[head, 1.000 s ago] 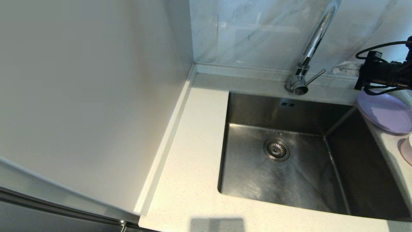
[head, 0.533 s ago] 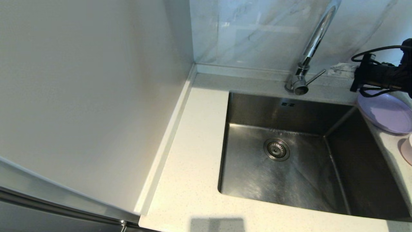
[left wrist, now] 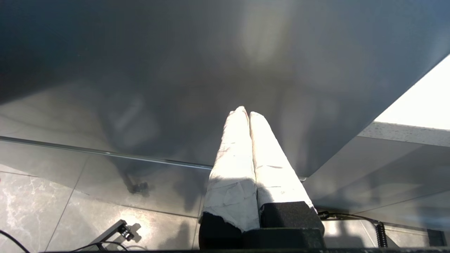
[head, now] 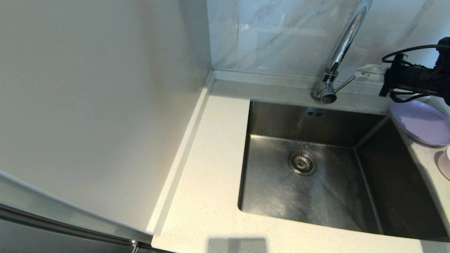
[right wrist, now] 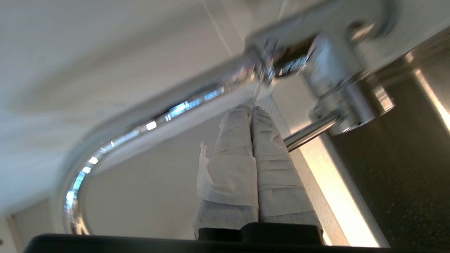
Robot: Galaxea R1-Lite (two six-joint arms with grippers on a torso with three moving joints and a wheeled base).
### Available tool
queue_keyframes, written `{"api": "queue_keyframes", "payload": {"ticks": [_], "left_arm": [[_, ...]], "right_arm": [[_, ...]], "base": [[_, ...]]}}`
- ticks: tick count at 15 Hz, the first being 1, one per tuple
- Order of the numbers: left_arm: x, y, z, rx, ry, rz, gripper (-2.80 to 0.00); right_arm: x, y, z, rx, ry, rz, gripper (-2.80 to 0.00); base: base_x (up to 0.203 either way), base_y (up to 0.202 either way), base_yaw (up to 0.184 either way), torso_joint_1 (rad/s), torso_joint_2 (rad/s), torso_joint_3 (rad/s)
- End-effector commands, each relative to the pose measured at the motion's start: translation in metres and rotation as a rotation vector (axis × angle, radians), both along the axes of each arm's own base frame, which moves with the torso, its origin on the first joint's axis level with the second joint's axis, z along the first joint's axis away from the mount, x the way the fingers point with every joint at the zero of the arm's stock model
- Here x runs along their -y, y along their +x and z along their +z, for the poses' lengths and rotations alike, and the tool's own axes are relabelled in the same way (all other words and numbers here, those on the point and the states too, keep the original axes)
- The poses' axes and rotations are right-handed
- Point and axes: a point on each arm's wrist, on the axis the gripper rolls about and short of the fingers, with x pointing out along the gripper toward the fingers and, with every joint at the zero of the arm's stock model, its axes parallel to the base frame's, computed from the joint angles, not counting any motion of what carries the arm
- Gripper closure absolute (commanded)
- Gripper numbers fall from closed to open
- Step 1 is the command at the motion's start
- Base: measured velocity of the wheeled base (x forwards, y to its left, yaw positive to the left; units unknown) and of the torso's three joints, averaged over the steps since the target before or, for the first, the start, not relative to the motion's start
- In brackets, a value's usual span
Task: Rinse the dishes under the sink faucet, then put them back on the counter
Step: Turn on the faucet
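- Cream-white speckled stone counter (head: pixel 211 182) rings the empty brushed stainless-steel sink (head: pixel 316 196).
- Your right gripper (head: pixel 365 72), taped fingers pressed together on nothing, sits at the tip of the thin lever of the chrome gooseneck faucet (head: pixel 339 52).
- Risk: closed fingertips may slide off the slim lever.
- Lilac round plate (head: pixel 420 121) lies just below that arm.
- Left gripper (left wrist: pixel 248 116): closed, parked, empty.

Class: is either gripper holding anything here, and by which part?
Nothing. The right gripper is shut and empty beside the faucet lever; the left gripper is shut, parked.

Speckled cream counter (head: pixel 211 168), lilac plate (head: pixel 420 121) and pink dish (head: pixel 443 165) resting on it
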Motion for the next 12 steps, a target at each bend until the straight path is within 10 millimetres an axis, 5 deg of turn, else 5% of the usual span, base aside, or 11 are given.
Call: {"api": "queue_keyframes", "payload": {"ticks": [1, 12], "left_arm": [[0.000, 0.000, 0.000, 0.000, 0.000, 0.000, 0.00], [0.000, 0.000, 0.000, 0.000, 0.000, 0.000, 0.00]], "right_arm": [[-0.012, -0.002, 0.006, 0.006, 0.004, 0.030, 0.00], [-0.016, 0.012, -0.007, 0.016, -0.006, 0.006, 0.00]], "base": [[0.000, 0.000, 0.000, 0.000, 0.00, 0.000], [0.000, 0.000, 0.000, 0.000, 0.00, 0.000]]}}
